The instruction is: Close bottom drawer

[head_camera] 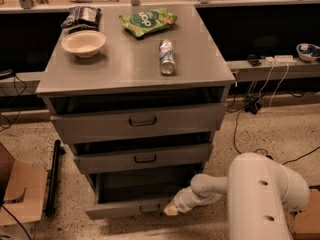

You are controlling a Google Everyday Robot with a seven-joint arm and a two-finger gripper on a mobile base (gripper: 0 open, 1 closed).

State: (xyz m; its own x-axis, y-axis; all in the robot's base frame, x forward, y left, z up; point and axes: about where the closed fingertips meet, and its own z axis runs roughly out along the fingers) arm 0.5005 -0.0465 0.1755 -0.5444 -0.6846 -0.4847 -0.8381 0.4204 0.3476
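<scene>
at the open bottom drawer's front edge sits the gripper.

The gripper, low in the frame's middle, sits against the right end of the bottom drawer and covers that corner of its front. The drawer's inside is mostly lost in shadow under the drawer above. The white arm housing at lower right runs off the bottom edge. A cardboard box at lower left is cut by the left edge, and a bowl at upper right by the right edge. The lettering on the can is too blurred to read.
</scene>
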